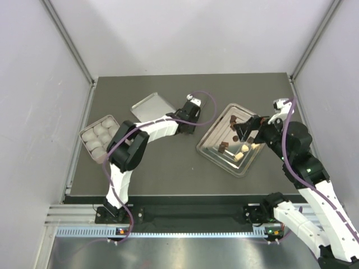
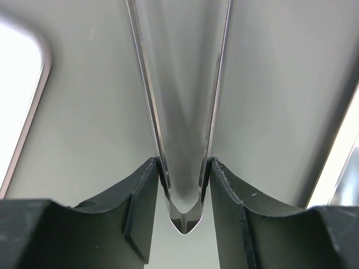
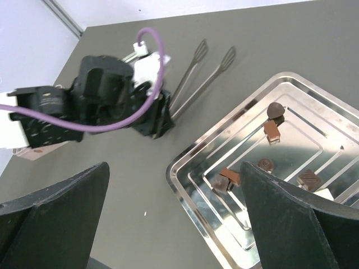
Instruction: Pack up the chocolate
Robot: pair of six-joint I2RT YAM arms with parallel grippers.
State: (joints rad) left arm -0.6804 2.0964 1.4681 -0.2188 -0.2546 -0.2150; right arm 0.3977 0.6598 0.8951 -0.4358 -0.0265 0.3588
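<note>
Several chocolate pieces, dark brown [image 1: 223, 148] and cream-white [image 1: 245, 149], lie in a silver tray [image 1: 210, 147] at the right. The right wrist view shows brown pieces [image 3: 229, 178] in the tray [image 3: 190, 168]. My right gripper [image 1: 247, 132] hangs over the tray, open and empty [image 3: 175, 168]. My left gripper [image 1: 189, 124] sits left of the tray and is shut on metal tongs [image 2: 179, 112], which lie along the table [image 3: 205, 70]. The tongs' hinged end sits between its fingers [image 2: 182, 168].
A white box [image 1: 99, 137] with round compartments stands at the far left. A flat silver lid [image 1: 150, 106] lies behind the left arm. Grey walls close in the table on three sides.
</note>
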